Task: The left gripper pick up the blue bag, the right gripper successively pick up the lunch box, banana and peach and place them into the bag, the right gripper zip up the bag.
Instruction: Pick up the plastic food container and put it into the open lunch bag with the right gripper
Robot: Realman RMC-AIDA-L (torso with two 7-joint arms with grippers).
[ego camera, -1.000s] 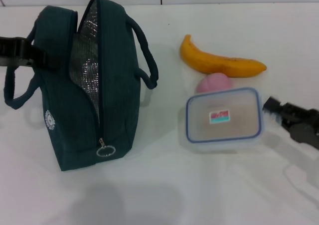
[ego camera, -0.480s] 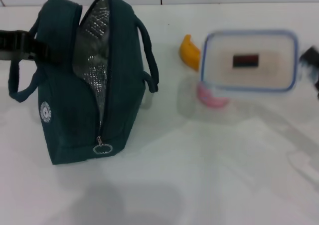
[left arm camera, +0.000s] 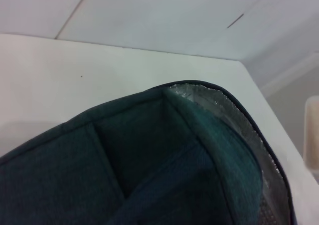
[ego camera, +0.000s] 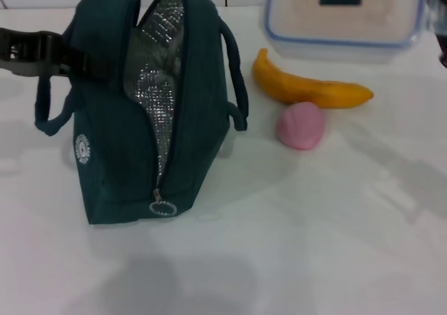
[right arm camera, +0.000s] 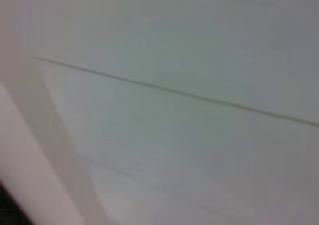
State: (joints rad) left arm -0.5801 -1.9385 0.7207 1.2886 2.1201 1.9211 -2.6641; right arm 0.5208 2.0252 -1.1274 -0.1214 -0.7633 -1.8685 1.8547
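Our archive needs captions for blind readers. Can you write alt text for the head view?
A lunch box is lifted above a white table, over a banana and peach. The left gripper holds the open blue bag upright.

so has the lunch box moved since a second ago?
Yes. The lunch box has left the table beside the peach and now sits high in the head view, above and behind the banana, which has stayed put.
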